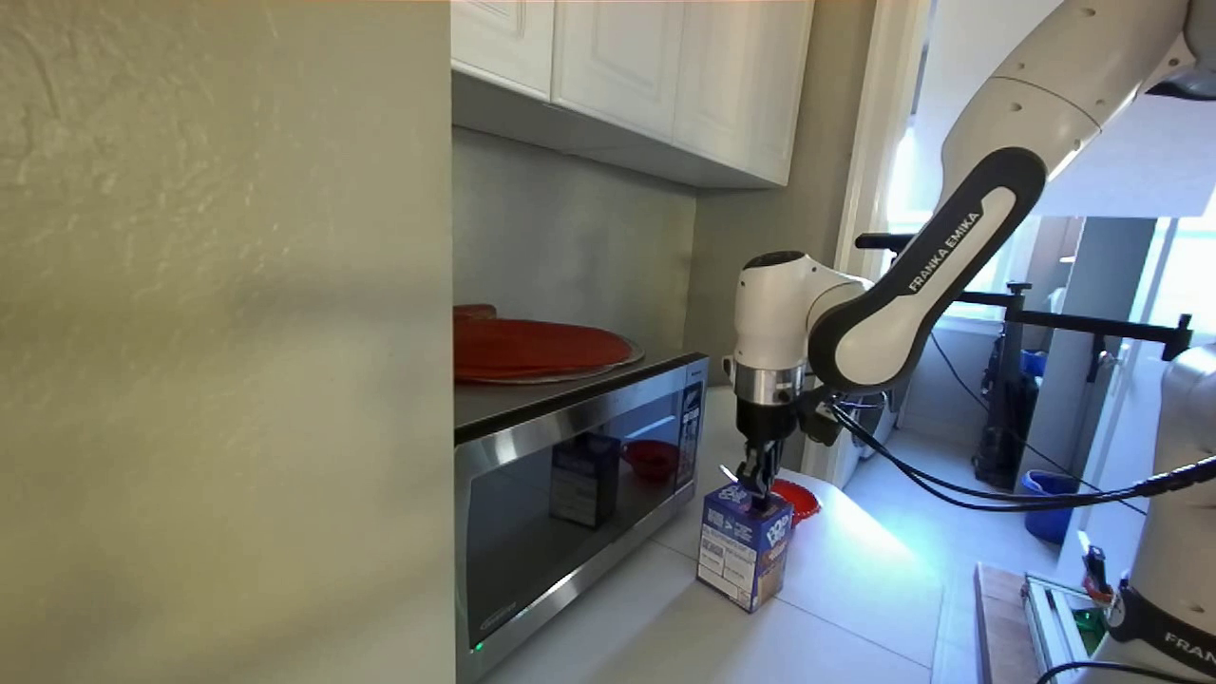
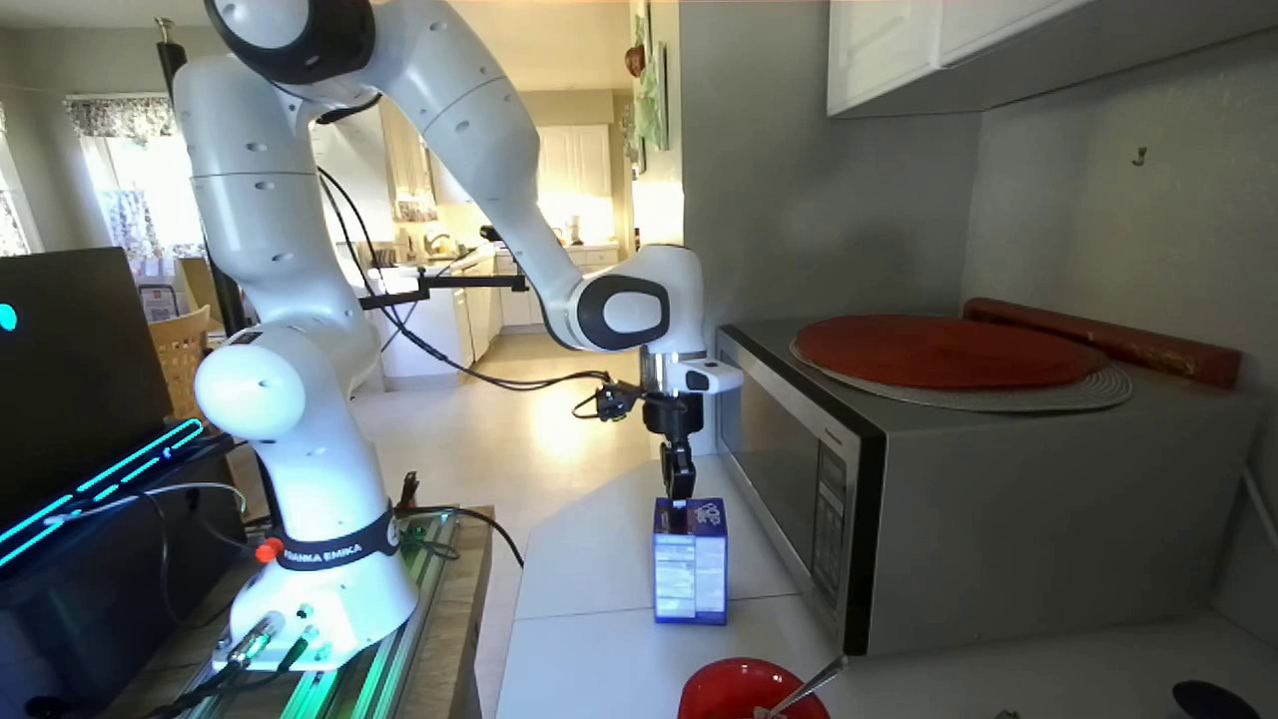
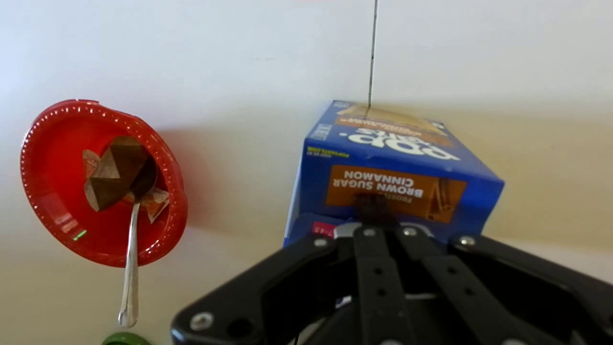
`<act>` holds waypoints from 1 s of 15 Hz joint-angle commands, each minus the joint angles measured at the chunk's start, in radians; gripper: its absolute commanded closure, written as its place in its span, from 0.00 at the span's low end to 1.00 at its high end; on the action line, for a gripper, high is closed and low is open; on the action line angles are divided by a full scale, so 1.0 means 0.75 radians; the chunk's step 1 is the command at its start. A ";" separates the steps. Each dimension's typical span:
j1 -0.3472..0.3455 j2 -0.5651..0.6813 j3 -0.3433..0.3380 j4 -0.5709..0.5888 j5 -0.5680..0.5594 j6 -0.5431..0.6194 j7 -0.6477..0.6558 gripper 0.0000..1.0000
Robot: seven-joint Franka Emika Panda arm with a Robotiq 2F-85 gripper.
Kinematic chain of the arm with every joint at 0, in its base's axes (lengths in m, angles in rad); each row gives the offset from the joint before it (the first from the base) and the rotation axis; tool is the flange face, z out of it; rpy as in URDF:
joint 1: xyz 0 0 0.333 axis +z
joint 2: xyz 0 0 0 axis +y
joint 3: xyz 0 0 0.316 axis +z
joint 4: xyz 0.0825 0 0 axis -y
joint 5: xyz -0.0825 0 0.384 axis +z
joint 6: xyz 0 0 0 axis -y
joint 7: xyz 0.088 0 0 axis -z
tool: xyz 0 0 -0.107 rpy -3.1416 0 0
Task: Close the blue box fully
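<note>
The blue box (image 1: 730, 551) stands upright on the white counter and also shows in an exterior view (image 2: 690, 579). In the wrist view the blue box (image 3: 407, 148) shows its front and top panel with an orange label. A rounded blue flap edge with a pink mark lies along the top's near left side. The top looks nearly flat; whether it is fully tucked is hidden by my gripper (image 3: 390, 230). In both exterior views my gripper (image 1: 760, 499) (image 2: 678, 496) points down with its fingers together, its tips at the box's top. I see nothing between the fingers.
A red bowl (image 3: 178, 211) with a spoon (image 3: 129, 282) sits beside the box. A steel microwave (image 2: 1048, 519) stands close on the box's other side, with red round mats (image 2: 939, 350) on top. Wall cabinets (image 1: 617, 57) hang above. A green object (image 3: 125, 339) shows at the wrist view's edge.
</note>
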 commanded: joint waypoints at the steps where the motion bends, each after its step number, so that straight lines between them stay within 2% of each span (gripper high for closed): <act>1: 0.000 0.050 -0.012 0.004 -0.058 0.048 0.037 1.00; 15: 0.011 0.051 -0.007 0.071 0.005 0.079 0.020 1.00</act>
